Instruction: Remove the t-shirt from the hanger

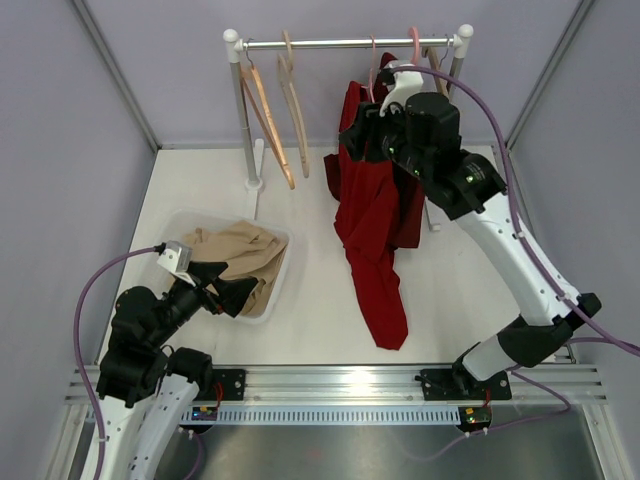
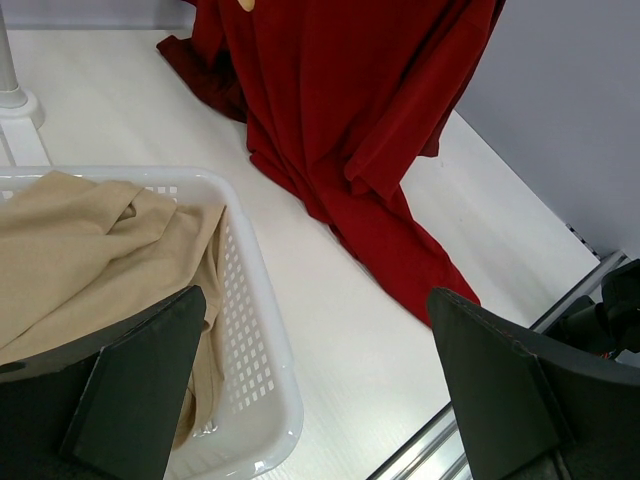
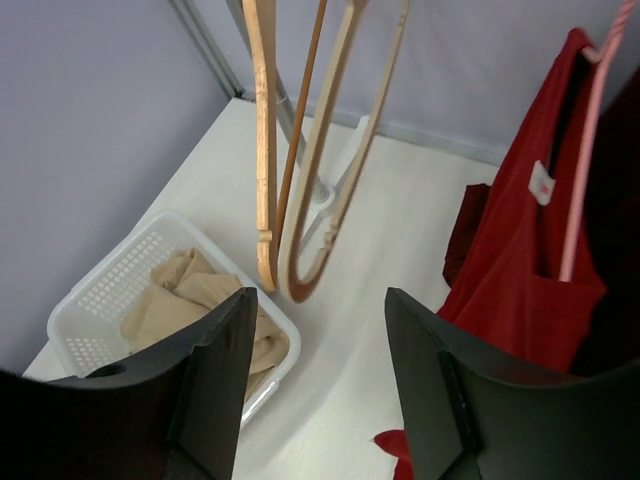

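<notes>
T-shirt (image 1: pixel 372 230) hangs limp and soft, likely light, off pink hanger (image 3: pixel 588 170); take it near the collar; right gripper (image 3: pixel 320 295) and left gripper (image 2: pixel 315 295) both spread, pinching nothing.

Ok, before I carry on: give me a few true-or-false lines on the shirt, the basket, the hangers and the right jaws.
1. The red t-shirt hangs on the pink hanger. True.
2. The white basket is empty. False: a beige garment lies in it.
3. The right jaws are shut on the shirt. False: they stand open with nothing between them.
4. Two wooden hangers hang bare on the rail. True.
5. The t-shirt's lower end trails on the table. True.
</notes>
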Controlling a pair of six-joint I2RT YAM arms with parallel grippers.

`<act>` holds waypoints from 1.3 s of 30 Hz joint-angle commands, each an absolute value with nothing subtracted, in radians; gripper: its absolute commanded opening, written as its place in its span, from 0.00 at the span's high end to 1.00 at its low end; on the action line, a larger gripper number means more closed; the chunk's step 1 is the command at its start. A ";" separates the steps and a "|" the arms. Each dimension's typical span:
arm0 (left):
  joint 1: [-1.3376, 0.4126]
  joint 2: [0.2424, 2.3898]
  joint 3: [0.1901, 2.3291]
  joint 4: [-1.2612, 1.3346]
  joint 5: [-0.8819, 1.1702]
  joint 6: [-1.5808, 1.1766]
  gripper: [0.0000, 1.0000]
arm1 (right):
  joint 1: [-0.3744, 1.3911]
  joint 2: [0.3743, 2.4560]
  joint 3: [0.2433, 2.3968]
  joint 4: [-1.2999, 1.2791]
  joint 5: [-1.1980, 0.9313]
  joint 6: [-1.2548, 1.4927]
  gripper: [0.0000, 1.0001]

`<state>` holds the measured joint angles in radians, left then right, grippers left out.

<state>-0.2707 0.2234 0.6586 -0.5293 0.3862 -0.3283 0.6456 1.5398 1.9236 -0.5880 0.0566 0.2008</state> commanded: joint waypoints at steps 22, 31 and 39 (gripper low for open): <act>-0.264 0.233 0.652 -0.494 0.417 -0.322 0.01 | 0.410 1.901 2.329 -0.793 0.146 0.074 0.57; -0.264 0.238 0.653 -0.494 0.422 -0.322 0.01 | 0.410 1.973 2.416 -0.819 0.097 0.078 0.68; -0.264 0.239 0.653 -0.494 0.423 -0.322 0.01 | 0.410 2.011 2.462 -0.835 0.083 0.072 0.69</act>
<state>-0.2684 0.2310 0.6582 -0.5289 0.3870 -0.3283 0.4122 2.0010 2.4092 -0.8104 0.1177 0.1001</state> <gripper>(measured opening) 0.988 0.316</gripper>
